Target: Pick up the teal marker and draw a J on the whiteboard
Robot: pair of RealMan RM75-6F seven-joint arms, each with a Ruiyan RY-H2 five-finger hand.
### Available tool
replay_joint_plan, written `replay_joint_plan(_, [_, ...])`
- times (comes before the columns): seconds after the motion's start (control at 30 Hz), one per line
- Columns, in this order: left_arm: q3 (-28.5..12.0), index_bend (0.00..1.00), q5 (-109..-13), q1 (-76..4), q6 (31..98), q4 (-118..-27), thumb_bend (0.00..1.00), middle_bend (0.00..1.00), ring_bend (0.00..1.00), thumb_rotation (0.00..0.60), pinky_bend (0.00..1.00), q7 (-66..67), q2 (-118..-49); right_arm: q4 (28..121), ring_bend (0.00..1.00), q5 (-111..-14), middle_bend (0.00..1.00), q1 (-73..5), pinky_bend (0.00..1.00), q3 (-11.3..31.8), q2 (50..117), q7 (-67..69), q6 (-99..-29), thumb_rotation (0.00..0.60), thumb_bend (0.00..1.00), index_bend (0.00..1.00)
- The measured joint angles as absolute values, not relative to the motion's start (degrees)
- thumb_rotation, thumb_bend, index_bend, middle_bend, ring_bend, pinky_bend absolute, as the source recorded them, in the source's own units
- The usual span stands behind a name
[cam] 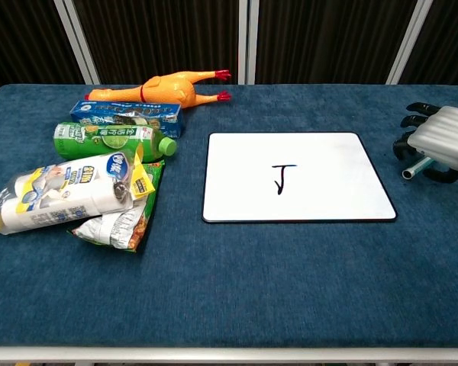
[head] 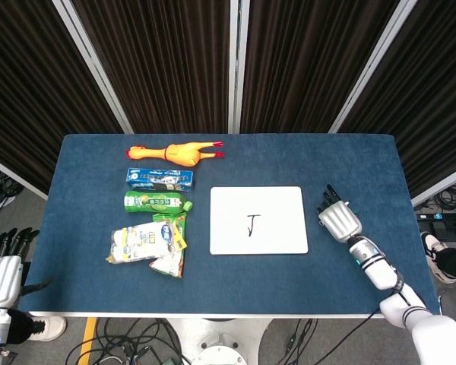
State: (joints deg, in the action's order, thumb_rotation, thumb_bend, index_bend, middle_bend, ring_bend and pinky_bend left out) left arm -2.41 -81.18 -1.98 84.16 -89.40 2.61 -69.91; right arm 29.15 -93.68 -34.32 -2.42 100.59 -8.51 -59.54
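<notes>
Whiteboard [cam: 298, 177] lies flat in the middle of the frame on the blue table [cam: 237, 282], and a black J [cam: 282, 178] is already written near its centre, so I judge the drawing part finished. What is left seems only to put the pen down and let it go.

At the left side of the frame stand the other things: a white wipes pack [cam: 61, 190], a green bottle [cam: 111, 141], a blue box [cam: 130, 113] and a rubber chicken [cam: 164, 87] in the upper left. They are well apart from the work.

The right hand [cam: 440, 143] is at the right edge of the chest view, low over the cloth, to the right of the board and apart from it. Its back turns upward and its dark fingers [cam: 414, 122] curl down and inward. They are grasping the teal marker [cam: 414, 168], of which I see only a short pale end coming out under the hand, toward the board. The long axis of the pen lies almost flat, pointing left and slightly toward the lower edge of the frame. Whether the pen already touches the cloth I cannot tell.

The left hand [head: 4, 266] rests far away in the lower left corner of the head view, off the table, holding nothing, with fingers straight and a little apart.
</notes>
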Motion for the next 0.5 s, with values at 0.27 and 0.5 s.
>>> replay_joint_plan(0.27, [-2.8,0.13,-81.4,-2.1,84.6,-89.5,0.0,0.09,0.0,0.6,0.0,2.8,-69.8,43.3,0.0,-90.5,0.2,-29.8,0.0,0.0,93.6,-10.9,-65.9,0.6,0.5,0.02])
replay_joint_plan(0.5, [-3.3,0.13,-82.6,-2.9,85.4,-89.3,0.0,0.09,0.0,0.6,0.0,4.6,-70.9,71.7,0.06,-85.8,0.26,-22.0,0.0,2.1,78.6,-5.3,-73.7,0.6,0.46,0.1])
